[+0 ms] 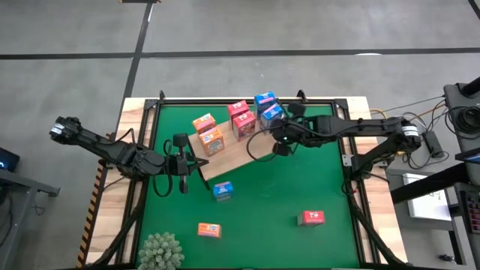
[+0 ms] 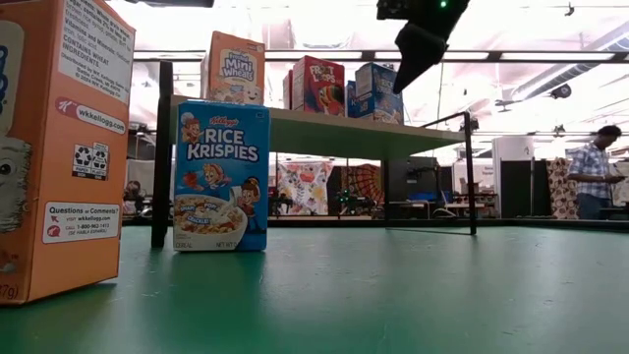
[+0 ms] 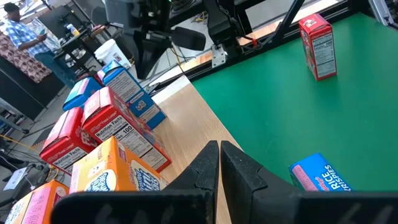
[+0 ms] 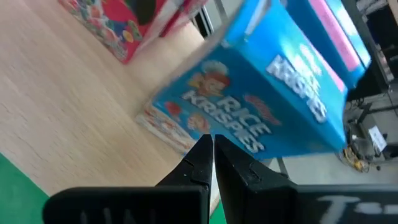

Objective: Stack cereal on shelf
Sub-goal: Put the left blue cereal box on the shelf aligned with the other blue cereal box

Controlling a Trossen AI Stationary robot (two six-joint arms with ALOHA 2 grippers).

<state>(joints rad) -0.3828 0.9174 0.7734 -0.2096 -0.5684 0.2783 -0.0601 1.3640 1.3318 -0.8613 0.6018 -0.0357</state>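
The shelf (image 1: 229, 154), a light-wood board on thin dark legs (image 2: 161, 157), stands on the green mat. On it stand two orange cereal boxes (image 1: 208, 132), two pink-red ones (image 1: 241, 118) and two blue ones (image 1: 268, 107). On the mat are a blue box (image 1: 223, 191), an orange box (image 1: 209, 230) and a red box (image 1: 311, 218). My right gripper (image 4: 212, 142) is shut and slants down just before the nearer blue box (image 4: 267, 106) on the shelf. My left gripper (image 3: 219, 152) is shut and empty, hovering over the shelf's left end. My right gripper's shut fingertips (image 4: 202, 149) point at the printed front face (image 4: 230, 124) of the blue box on the shelf, slanting down from the table's right. I cannot tell whether they touch it. The box stands on the board.
A fuzzy green plant (image 1: 161, 251) sits at the near left corner. A dark frame (image 1: 352, 161) runs round the mat. People show in the room beyond the table (image 2: 593, 177). Open green mat (image 1: 277, 187) lies between the shelf and the loose boxes.
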